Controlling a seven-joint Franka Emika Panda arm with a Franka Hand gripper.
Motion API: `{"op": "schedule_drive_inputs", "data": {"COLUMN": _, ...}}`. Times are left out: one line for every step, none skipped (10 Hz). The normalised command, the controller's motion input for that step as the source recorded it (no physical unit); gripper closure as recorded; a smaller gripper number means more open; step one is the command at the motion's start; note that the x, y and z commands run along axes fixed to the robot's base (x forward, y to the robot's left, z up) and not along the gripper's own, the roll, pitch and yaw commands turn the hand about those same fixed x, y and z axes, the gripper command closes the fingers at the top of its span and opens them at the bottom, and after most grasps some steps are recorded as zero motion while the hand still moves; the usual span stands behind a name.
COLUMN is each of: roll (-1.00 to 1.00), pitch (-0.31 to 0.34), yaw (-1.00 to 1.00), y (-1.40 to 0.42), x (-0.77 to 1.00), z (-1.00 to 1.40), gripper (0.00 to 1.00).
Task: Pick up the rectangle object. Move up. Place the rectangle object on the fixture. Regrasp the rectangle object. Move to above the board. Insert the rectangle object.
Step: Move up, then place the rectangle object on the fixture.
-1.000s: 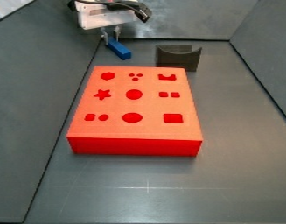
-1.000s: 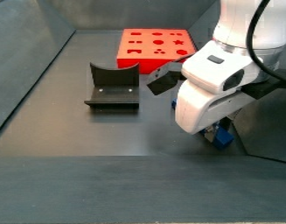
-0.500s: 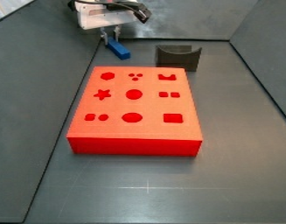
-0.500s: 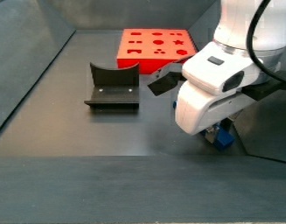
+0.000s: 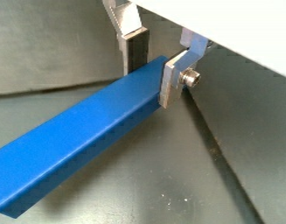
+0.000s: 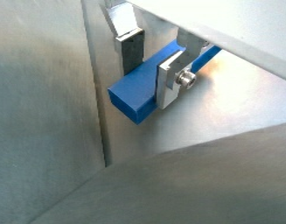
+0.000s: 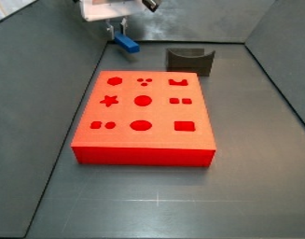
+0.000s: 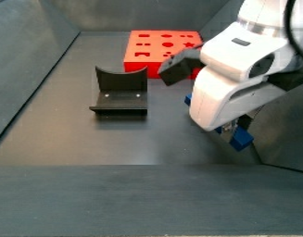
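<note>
End effector [image 5: 156, 61] is clamped on the bar [image 5: 80, 144] near one end, the bar's long axis running crosswise out from between the fingers. In a side view the bar [image 8: 242, 138] hangs clear of the floor. The fixture [image 8: 119, 91] stands well apart — off to one side.

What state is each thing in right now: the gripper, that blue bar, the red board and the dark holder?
gripper: shut on the blue bar, near the wall behind the board.
blue bar: clamped between the fingers, tilted, hanging off the floor in a side view.
red board: flat on the floor, all holes empty.
fixture: upright, nothing on it.
</note>
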Motion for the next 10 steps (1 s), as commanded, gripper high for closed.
{"op": "schedule_drive_inputs", "data": {"roll": 0.08, "pitch": 0.129, "yaw": -0.01, "y": -0.01, "x": -0.01, "z": 0.36, "gripper": 1.00}}
{"op": "schedule_drive_inputs", "data": {"roll": 0.11, "pitch": 0.131, "yaw": -0.01, "y": -0.01, "x": -0.02, "z": 0.24, "gripper": 1.00}}
{"op": "schedule_drive_inputs", "data": {"roll": 0.00, "pitch": 0.000, "yaw": 0.00, "y": 0.00, "x": 0.00, "z": 1.00, "gripper": 1.00}}
{"op": "schedule_drive_inputs", "data": {"roll": 0.00, "pitch": -0.009, "yaw": 0.03, "y": 0.00, "x": 0.01, "z": 1.00, "gripper": 1.00}}
{"op": "schedule_drive_inputs", "data": {"roll": 0.01, "pitch": 0.026, "yaw": 0.02, "y": 0.00, "x": -0.01, "z": 1.00, "gripper": 1.00}}
{"op": "schedule_drive_inputs", "data": {"roll": 0.02, "pitch": 0.039, "yaw": 0.01, "y": 0.00, "x": -0.01, "z": 1.00, "gripper": 1.00}}
{"op": "schedule_drive_inputs", "data": {"roll": 0.04, "pitch": 0.065, "yaw": 0.00, "y": 0.00, "x": -0.02, "z": 1.00, "gripper": 1.00}}
{"op": "schedule_drive_inputs", "data": {"roll": 0.06, "pitch": 0.082, "yaw": -0.01, "y": 0.00, "x": -0.02, "z": 1.00, "gripper": 1.00}}
{"op": "schedule_drive_inputs", "data": {"roll": 0.08, "pitch": 0.098, "yaw": 0.00, "y": -0.01, "x": -0.03, "z": 1.00, "gripper": 1.00}}
{"op": "schedule_drive_inputs", "data": {"roll": 0.09, "pitch": 0.105, "yaw": 0.00, "y": -0.01, "x": -0.03, "z": 1.00, "gripper": 1.00}}
